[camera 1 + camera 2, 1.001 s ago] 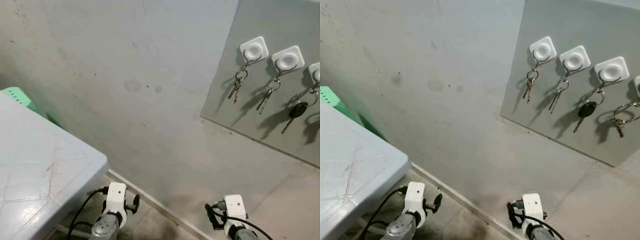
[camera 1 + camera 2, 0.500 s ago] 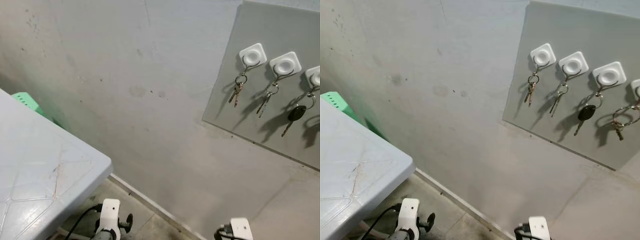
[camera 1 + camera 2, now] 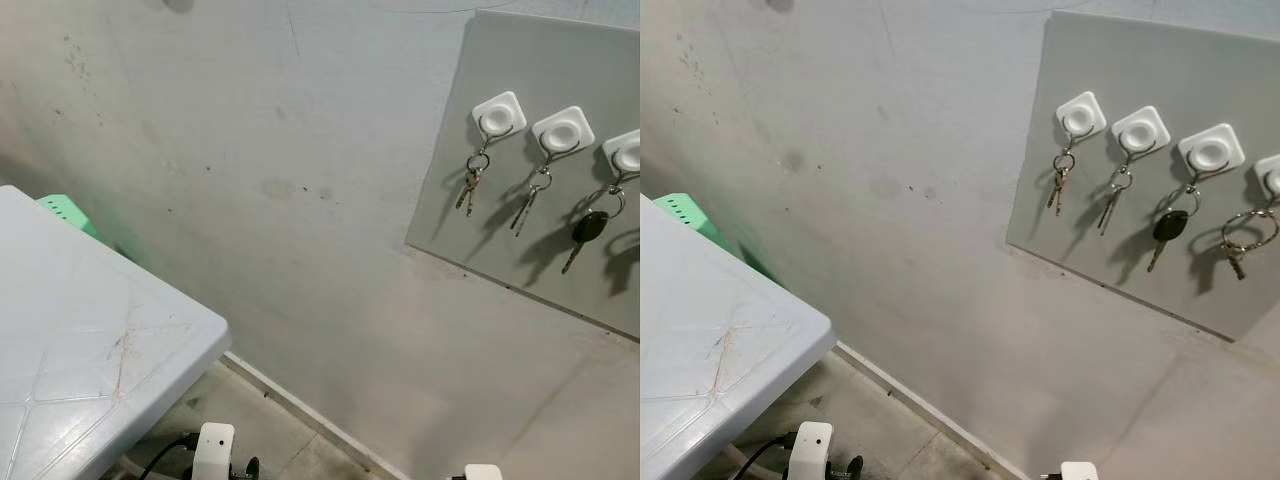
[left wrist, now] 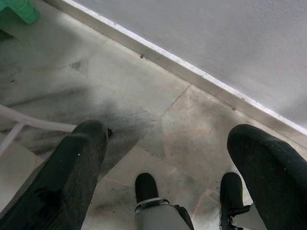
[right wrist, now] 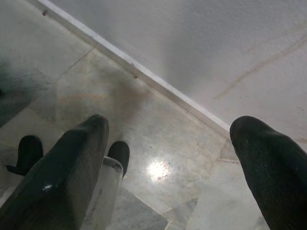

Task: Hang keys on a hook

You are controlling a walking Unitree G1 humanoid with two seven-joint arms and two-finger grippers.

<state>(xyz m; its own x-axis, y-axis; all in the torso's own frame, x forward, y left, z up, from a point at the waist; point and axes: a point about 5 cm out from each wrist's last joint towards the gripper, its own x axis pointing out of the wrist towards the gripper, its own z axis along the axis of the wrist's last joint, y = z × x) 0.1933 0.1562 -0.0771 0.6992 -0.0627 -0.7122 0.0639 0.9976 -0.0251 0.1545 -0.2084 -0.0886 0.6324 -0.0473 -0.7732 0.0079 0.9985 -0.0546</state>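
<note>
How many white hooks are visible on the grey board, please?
4, in one row on the board: leftmost, second, third, fourth cut by the edge. More may be hidden beyond.

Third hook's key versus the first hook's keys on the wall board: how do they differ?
The third hook's key has a bulky black head; the first hook's keys are slim, bare metal. The third hook's key looks single, the first hook's keys a small bunch. Both hang from rings on white square hooks.

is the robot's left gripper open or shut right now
Open. In the left wrist view the left gripper has its two black fingers wide apart, bare floor between them.
</note>
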